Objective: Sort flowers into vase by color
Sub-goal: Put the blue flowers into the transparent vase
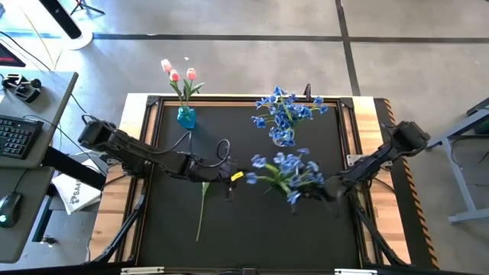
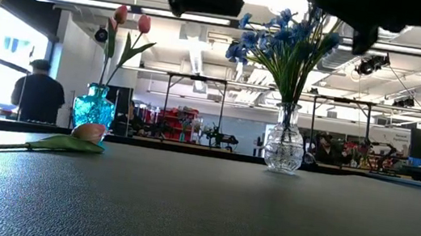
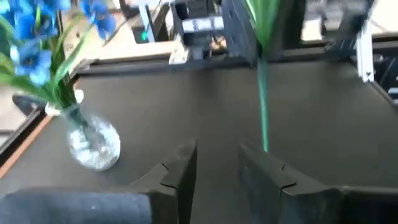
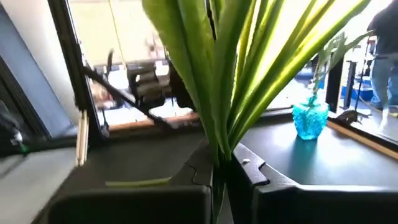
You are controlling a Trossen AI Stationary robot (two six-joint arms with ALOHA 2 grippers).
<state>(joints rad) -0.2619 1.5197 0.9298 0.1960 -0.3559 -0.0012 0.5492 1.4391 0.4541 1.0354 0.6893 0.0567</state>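
My right gripper (image 1: 317, 189) is shut on a bunch of blue blossoms (image 1: 286, 172) above the table's middle right. My left gripper (image 1: 229, 179) is open and empty at mid-table. It faces the bunch's hanging stem (image 3: 262, 112), whose lower end is beside one of its fingers (image 3: 261, 177). A pink tulip (image 1: 202, 206) lies flat on the mat below the left gripper, its head (image 2: 90, 131) on the table. A blue vase (image 1: 186, 117) at the far left holds pink tulips. A clear vase (image 1: 283, 137) at the far middle holds blue blossoms. My right gripper pinches the bunch's leafy part (image 4: 217, 152) between its two fingers, coming level from the table's right side. The bunch stands upright, with leaves and blossoms above the fingers. The bare stem (image 3: 263, 134) hangs below, clear of the table.
The black mat has a raised dark frame (image 1: 153, 103) around it. The near half of the mat (image 1: 267, 237) is bare apart from the tulip. A desk with a keyboard (image 1: 15, 137) stands to the left. A person (image 2: 38, 95) stands in the room beyond the table.
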